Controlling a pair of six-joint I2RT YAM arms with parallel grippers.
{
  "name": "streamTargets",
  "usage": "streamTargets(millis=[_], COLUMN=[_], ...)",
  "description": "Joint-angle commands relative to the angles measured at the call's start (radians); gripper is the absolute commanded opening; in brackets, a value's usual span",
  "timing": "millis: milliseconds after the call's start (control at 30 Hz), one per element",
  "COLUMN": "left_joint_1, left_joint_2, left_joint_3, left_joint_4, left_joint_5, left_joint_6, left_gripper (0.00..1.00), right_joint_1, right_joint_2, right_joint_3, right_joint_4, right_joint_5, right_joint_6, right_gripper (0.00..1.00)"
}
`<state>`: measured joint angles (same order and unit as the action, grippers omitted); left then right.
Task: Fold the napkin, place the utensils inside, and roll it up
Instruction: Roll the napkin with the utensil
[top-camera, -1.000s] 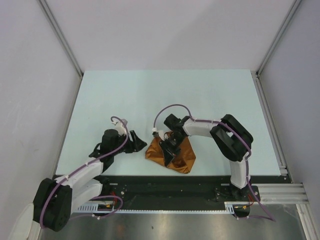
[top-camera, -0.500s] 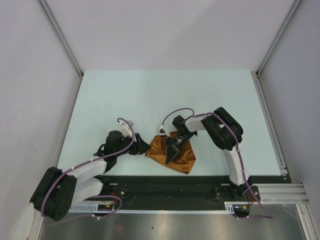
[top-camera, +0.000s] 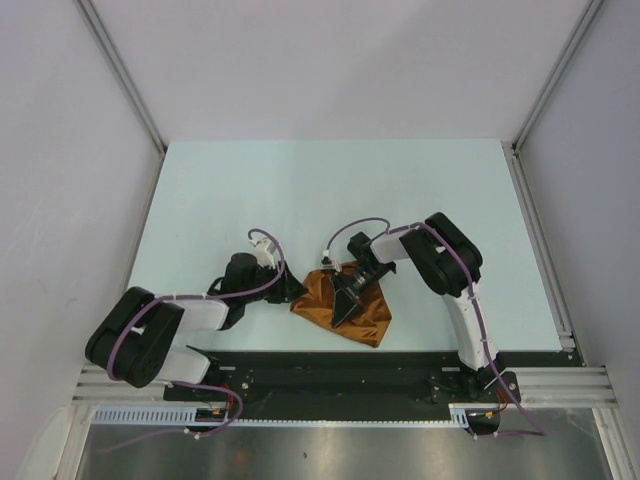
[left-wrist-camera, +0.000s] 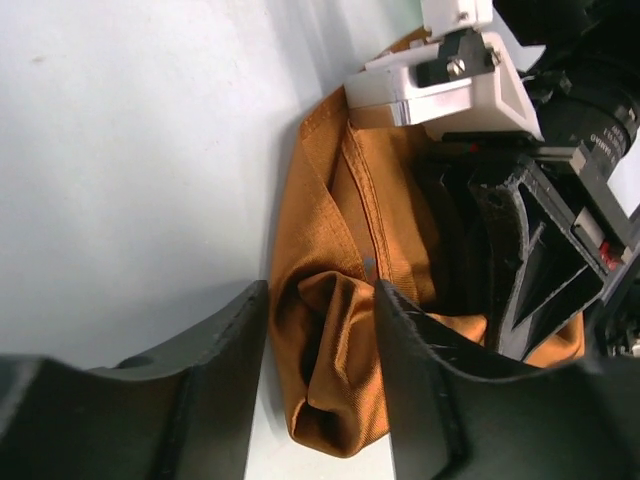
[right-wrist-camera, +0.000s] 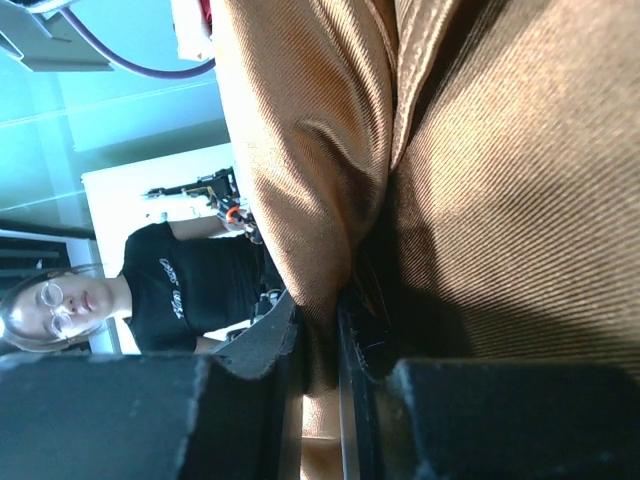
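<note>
The rust-orange napkin (top-camera: 366, 314) lies bunched near the table's front edge. In the left wrist view a rolled fold of the napkin (left-wrist-camera: 335, 340) sits between the fingers of my left gripper (left-wrist-camera: 320, 292). The right finger touches the cloth and a thin gap shows at the left finger, so this gripper is open around the fold. In the top view the left gripper (top-camera: 292, 290) is at the napkin's left edge. My right gripper (top-camera: 339, 313) points nearly level toward the cloth's front edge. The right gripper (right-wrist-camera: 318, 322) is shut on a thin fold of napkin (right-wrist-camera: 500, 150). The utensils are hidden.
The pale table (top-camera: 300, 190) is bounded by grey walls at left, right and back. A black and metal rail (top-camera: 330, 370) runs along its near edge. The right arm's wrist housing (left-wrist-camera: 450, 80) stands close above the napkin. A person (right-wrist-camera: 170, 290) is beyond the table.
My left arm has reached right until its fingers straddle the napkin's left fold, and they have narrowed. The right arm folded in and the right gripper stays pinched on the cloth.
</note>
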<state>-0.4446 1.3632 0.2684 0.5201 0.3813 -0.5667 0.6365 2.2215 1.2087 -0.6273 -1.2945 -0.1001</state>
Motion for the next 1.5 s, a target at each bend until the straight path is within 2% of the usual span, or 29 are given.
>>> streamTargets(millis=[0,67,133,167,233,267,333,533,633,667,733,767,833,867,900,933,967,1033,1167,1333,1467], left_joint_1=[-0.017,-0.023,-0.023,-0.023,-0.025,-0.025,-0.023,-0.023,-0.023,-0.023,-0.023,-0.023,-0.022,-0.022,-0.022,-0.022,-0.022,-0.022,-0.022,-0.02,-0.02], left_joint_2=[0.039,0.033,0.025,0.019,0.02,0.022,0.022,0.054,0.076,0.08,0.085,0.088,0.1,0.103,0.108,0.112,0.117,0.125,0.139,0.148,0.152], left_joint_3=[0.006,-0.008,-0.011,-0.009,0.011,0.02,0.041,0.063,0.075,0.077,0.084,0.084,0.092,0.095,0.103,0.104,0.106,0.111,0.121,0.127,0.127], left_joint_4=[0.023,0.021,0.011,-0.009,-0.041,-0.08,-0.118,-0.192,-0.209,-0.212,-0.213,-0.213,-0.215,-0.222,-0.224,-0.224,-0.224,-0.224,-0.233,-0.239,-0.241], left_joint_5=[0.048,0.059,0.057,0.054,0.044,0.038,0.021,-0.027,-0.03,-0.032,-0.033,-0.033,-0.032,-0.03,-0.03,-0.025,-0.022,-0.016,-0.006,-0.001,0.002], left_joint_6=[0.007,0.005,0.008,0.011,0.025,0.03,0.05,0.056,0.05,0.048,0.042,0.041,0.033,0.033,0.028,0.027,0.027,0.024,0.022,0.019,0.018], left_gripper=[0.46,0.42,0.29,0.16,0.01,0.0,0.0,0.0,0.0,0.0,0.0,0.0,0.0,0.0,0.0,0.0,0.0,0.0,0.0,0.0,0.0], right_joint_1=[-0.018,-0.024,-0.029,-0.031,-0.037,-0.038,-0.041,-0.046,-0.035,-0.029,0.0,0.018,0.101,0.135,0.17,0.258,0.294,0.382,0.497,0.575,0.598], right_joint_2=[0.035,0.035,0.03,0.026,0.017,0.009,-0.026,-0.173,-0.291,-0.331,-0.403,-0.499,-0.592,-0.667,-0.707,-0.736,-0.779,-0.792,-0.76,-0.678,-0.625], right_joint_3=[0.023,0.026,0.029,0.034,0.04,0.043,0.052,0.072,0.049,0.039,0.003,-0.064,-0.151,-0.231,-0.268,-0.303,-0.343,-0.409,-0.423,-0.397,-0.377], right_joint_4=[-0.02,-0.018,-0.02,-0.018,-0.023,-0.026,-0.025,0.012,0.079,0.125,0.188,0.239,0.38,0.458,0.494,0.53,0.598,0.618,0.667,0.658,0.637], right_joint_5=[0.017,0.015,0.017,0.018,0.024,0.027,0.04,0.173,0.334,0.43,0.529,0.648,0.789,0.93,1.002,1.077,1.189,1.277,1.469,1.59,1.604], right_joint_6=[0.014,0.017,0.019,0.022,0.026,0.031,0.043,0.138,0.21,0.22,0.243,0.246,0.235,0.224,0.208,0.168,0.145,0.113,0.025,-0.033,-0.059], right_gripper=[0.14,0.14,0.15,0.16,0.19,0.21,0.32,0.52,0.56,0.57,0.6,0.62,0.66,0.67,0.69,0.76,0.78,0.79,0.79,0.8,0.8])
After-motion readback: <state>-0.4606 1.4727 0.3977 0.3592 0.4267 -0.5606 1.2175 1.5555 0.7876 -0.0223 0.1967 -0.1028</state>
